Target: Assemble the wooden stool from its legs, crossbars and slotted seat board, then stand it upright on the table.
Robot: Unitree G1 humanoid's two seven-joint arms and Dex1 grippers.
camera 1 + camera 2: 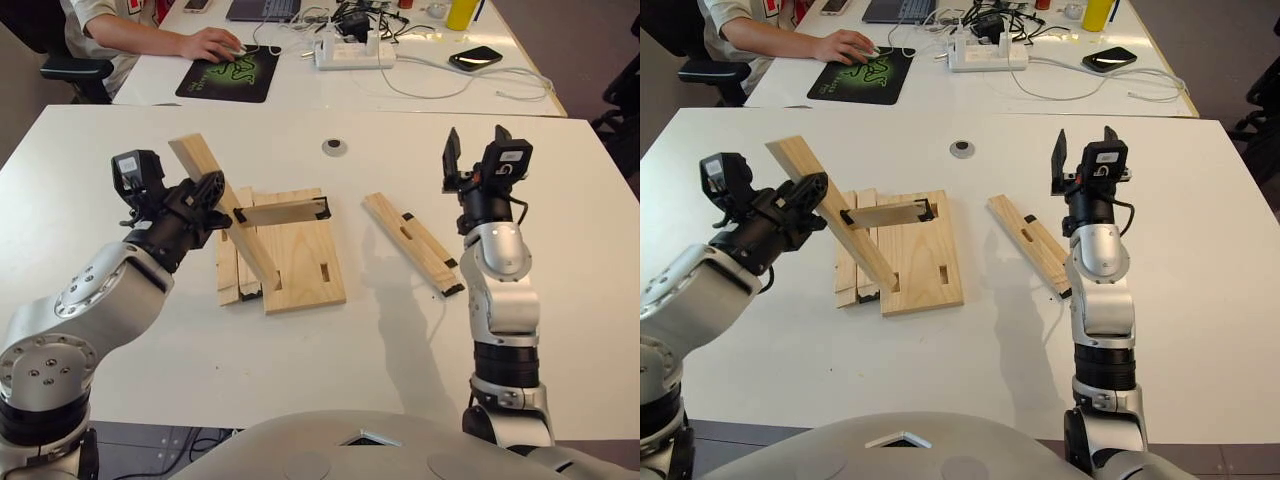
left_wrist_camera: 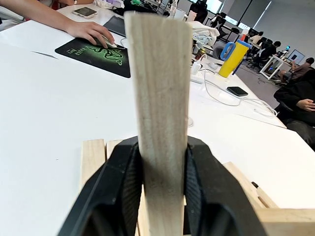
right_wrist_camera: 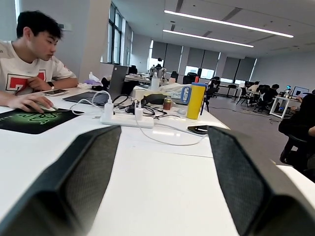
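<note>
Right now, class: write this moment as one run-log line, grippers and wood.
left gripper shut on plank, tilted over seat board | right gripper open, raised, empty | slotted strip flat on table | assembly unfinished

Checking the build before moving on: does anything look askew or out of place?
Yes. The leg in the left end effector leans steeply over the seat board instead of standing upright, and a crossbar juts sideways from it; whether they are joined is unclear.

Bright, even overhead light — soft, faint shadows
</note>
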